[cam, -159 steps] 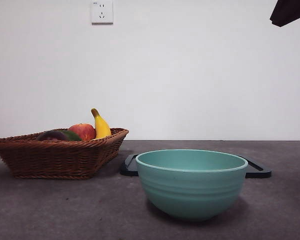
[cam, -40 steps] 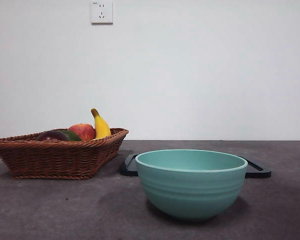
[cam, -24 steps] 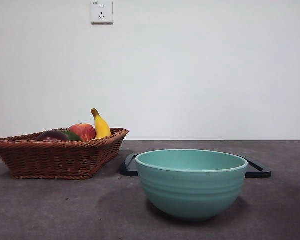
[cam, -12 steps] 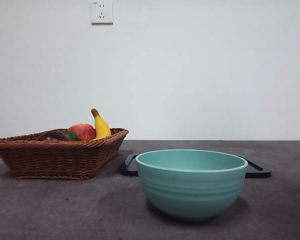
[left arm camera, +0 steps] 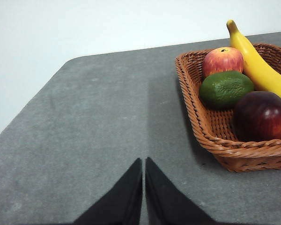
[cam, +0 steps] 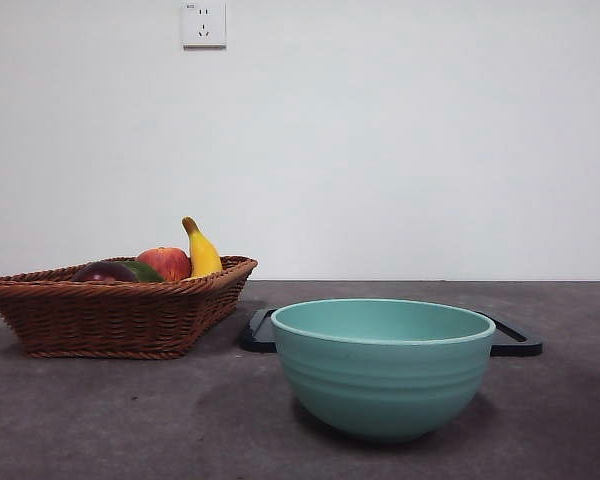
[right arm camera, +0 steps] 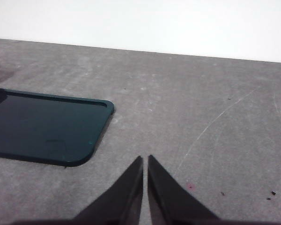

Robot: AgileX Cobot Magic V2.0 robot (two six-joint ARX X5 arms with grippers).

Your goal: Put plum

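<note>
The dark purple-maroon plum [left arm camera: 262,116] lies in the wicker basket [left arm camera: 210,136], at its near corner in the left wrist view. In the front view the plum [cam: 104,272] shows just above the rim of the basket [cam: 110,315] at the left. My left gripper [left arm camera: 144,161] is shut and empty, over bare table some way from the basket. My right gripper [right arm camera: 145,159] is shut and empty, over bare table beside the dark tray [right arm camera: 42,126]. Neither arm shows in the front view.
The basket also holds a red-orange apple [left arm camera: 223,60], a dark green fruit [left arm camera: 225,89] and a banana [left arm camera: 256,63]. A teal bowl [cam: 382,365] stands front and centre. The dark flat tray [cam: 515,338] lies behind it. A wall socket [cam: 203,22] is high on the wall.
A dark arm tip at the top right corner of the front view 6.5 s ago is gone. Nothing has moved in the last 1.6 s.
</note>
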